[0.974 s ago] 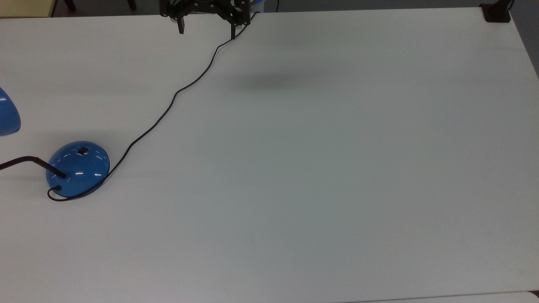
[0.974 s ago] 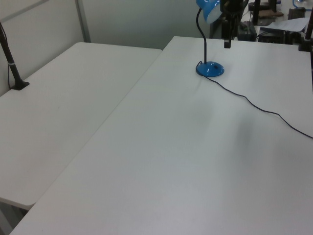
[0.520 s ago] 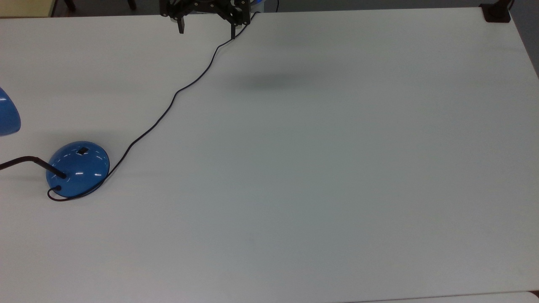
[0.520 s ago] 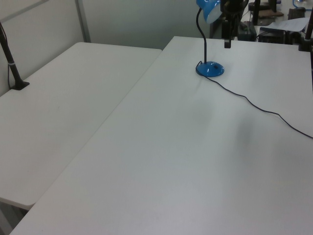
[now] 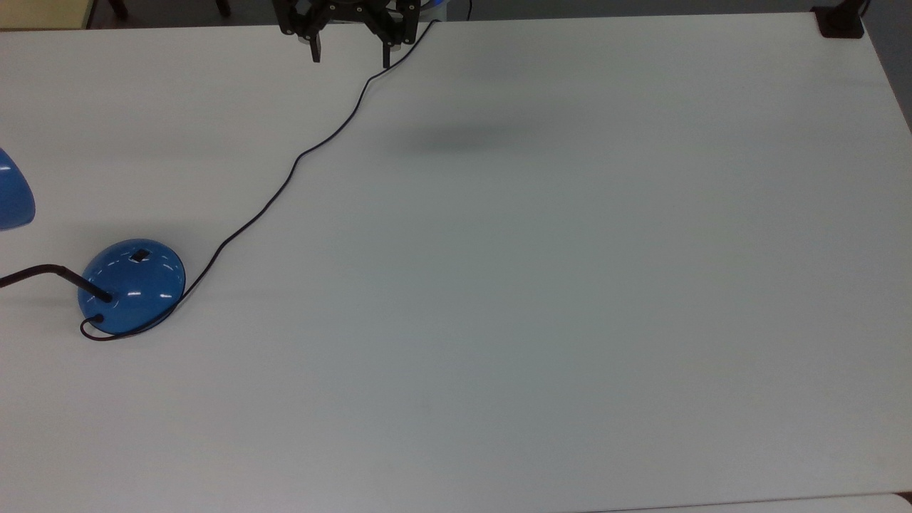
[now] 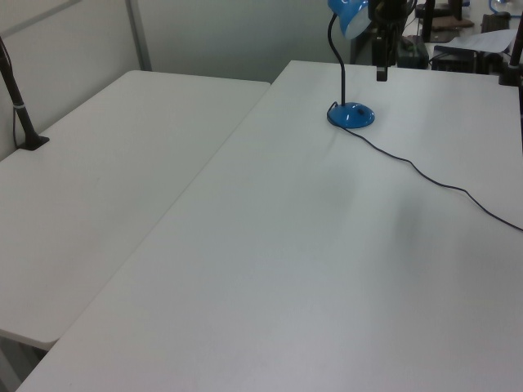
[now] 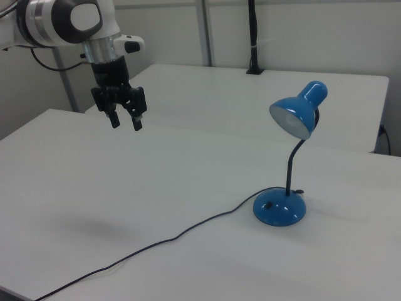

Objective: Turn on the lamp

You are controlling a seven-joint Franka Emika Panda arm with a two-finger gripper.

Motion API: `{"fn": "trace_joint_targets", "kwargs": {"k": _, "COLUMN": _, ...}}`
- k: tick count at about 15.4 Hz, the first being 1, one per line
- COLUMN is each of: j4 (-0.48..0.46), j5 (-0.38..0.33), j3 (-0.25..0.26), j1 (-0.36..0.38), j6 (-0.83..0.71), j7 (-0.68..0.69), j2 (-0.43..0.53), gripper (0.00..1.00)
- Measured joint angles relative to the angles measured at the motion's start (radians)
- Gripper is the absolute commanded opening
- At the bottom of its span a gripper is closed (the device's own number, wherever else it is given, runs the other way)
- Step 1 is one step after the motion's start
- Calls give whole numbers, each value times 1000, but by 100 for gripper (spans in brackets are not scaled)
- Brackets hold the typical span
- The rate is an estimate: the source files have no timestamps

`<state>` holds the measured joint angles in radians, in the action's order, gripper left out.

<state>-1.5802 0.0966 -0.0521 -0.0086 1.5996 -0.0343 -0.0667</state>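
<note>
The lamp stands at the top view's left: a glossy blue dome base (image 5: 132, 286) with a small black switch (image 5: 141, 254) on top, a thin black neck, and a blue shade (image 5: 13, 194) cut by the frame's edge. Its black cord (image 5: 299, 158) runs across the white table to the far edge. In the right view the lamp base (image 7: 279, 209) sits under the raised shade (image 7: 299, 113), which is unlit. My gripper (image 5: 350, 57) hangs high over the table's far edge, well away from the lamp, open with nothing between its fingers. The right view has the gripper (image 7: 126, 123) at upper left.
A black clamp mount (image 5: 839, 21) sits on the table's far right corner in the top view. In the left view a second white table (image 6: 98, 180) adjoins on the left, with a black post (image 6: 23, 122) on it. The cord crosses the table's surface.
The gripper's two fingers have drawn somewhat closer together while staying apart. The lamp and its cord have not moved.
</note>
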Motion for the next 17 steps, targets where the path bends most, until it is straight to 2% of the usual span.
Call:
{"fn": "trace_joint_targets", "kwargs": {"k": 2, "j4": 0, "j5": 0, "j3": 0, "j1": 0, "j6": 0, "j7": 3, "j2": 0, "gripper": 2}}
{"fn": "trace_joint_targets", "kwargs": {"k": 3, "j4": 0, "j5": 0, "j3": 0, "j1": 0, "j6": 0, "j7": 4, "j2": 0, "gripper": 0}}
{"fn": "trace_joint_targets", "kwargs": {"k": 17, "j4": 0, "j5": 0, "j3": 0, "j1": -1, "j6": -2, "j7": 64, "j2": -4, "gripper": 0}}
